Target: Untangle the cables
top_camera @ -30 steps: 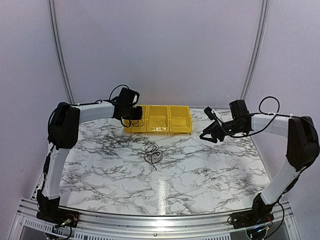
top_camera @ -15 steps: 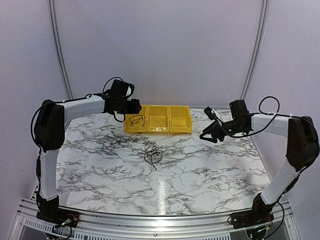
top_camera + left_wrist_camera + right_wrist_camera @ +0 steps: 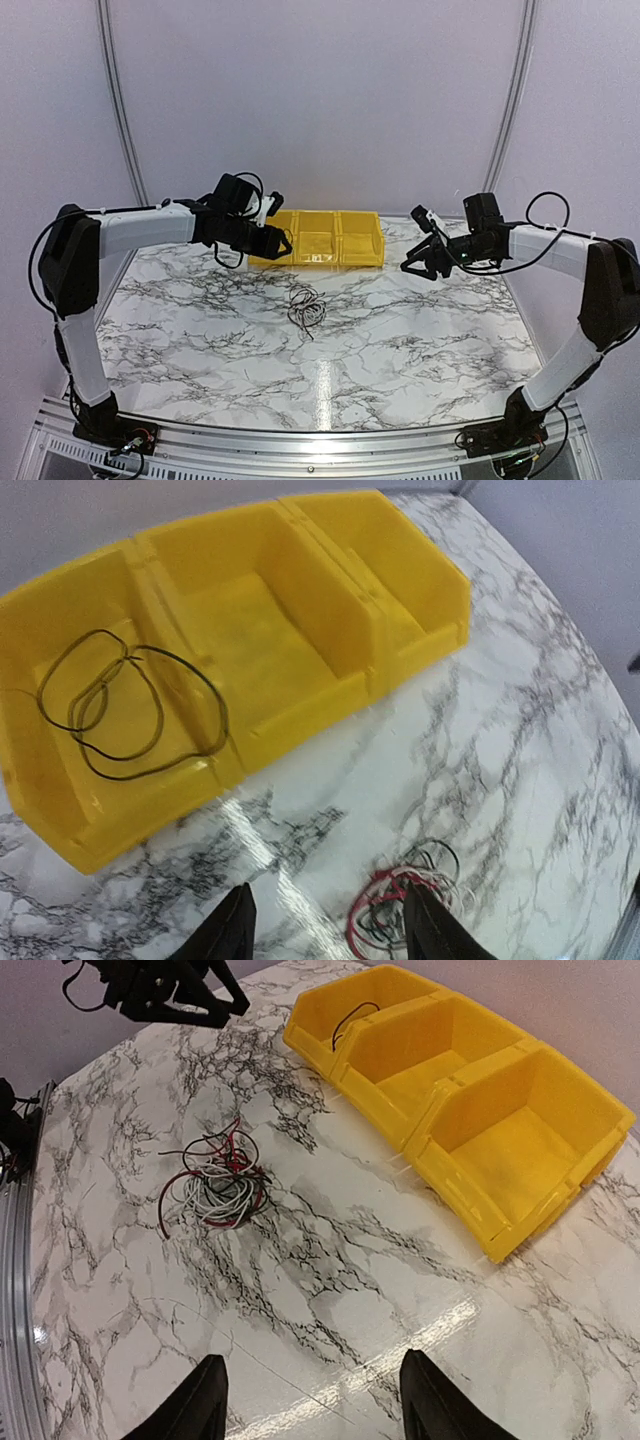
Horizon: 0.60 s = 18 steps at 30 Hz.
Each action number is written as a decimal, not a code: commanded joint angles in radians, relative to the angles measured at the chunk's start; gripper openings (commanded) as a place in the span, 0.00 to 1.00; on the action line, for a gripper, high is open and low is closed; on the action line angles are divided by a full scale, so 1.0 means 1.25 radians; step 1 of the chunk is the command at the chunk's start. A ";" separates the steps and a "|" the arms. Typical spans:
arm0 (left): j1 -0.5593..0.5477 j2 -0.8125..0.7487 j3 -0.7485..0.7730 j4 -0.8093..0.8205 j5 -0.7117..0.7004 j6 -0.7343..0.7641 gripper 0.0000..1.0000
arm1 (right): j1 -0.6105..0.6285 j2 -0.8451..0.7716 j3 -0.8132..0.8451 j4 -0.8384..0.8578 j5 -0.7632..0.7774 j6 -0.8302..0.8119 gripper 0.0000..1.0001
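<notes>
The tangle of cables (image 3: pixel 306 308), red, black and pale wires, lies on the marble table in front of the yellow bin (image 3: pixel 340 262). It also shows in the left wrist view as the tangle (image 3: pixel 405 915) and in the right wrist view as the tangle (image 3: pixel 212 1185). One black cable (image 3: pixel 130 705) lies looped in the bin's left compartment, and this loop (image 3: pixel 352 1015) partly shows from the right wrist. My left gripper (image 3: pixel 272 242) hovers at the bin's left end, open and empty (image 3: pixel 325 925). My right gripper (image 3: pixel 415 264) hangs open and empty to the right of the bin (image 3: pixel 310 1400).
The yellow three-compartment bin (image 3: pixel 300 695) stands at the back middle of the table; its middle and right compartments hold nothing. The table's right edge and a purple wall are near my right arm. Metal frame posts rise at the back corners.
My left gripper has opened and left the black cable in the bin's left compartment, then drawn back and risen at the bin's left end. My right arm rose slightly.
</notes>
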 commanded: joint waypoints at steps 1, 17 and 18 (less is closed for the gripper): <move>-0.049 -0.093 -0.056 -0.046 0.122 0.088 0.50 | 0.040 -0.032 0.022 0.011 0.006 -0.003 0.59; -0.123 -0.181 -0.324 0.297 -0.129 -0.195 0.54 | 0.230 0.055 0.126 -0.031 0.176 -0.069 0.51; -0.123 -0.205 -0.346 0.299 -0.142 -0.193 0.56 | 0.248 0.091 0.156 -0.046 0.198 -0.073 0.51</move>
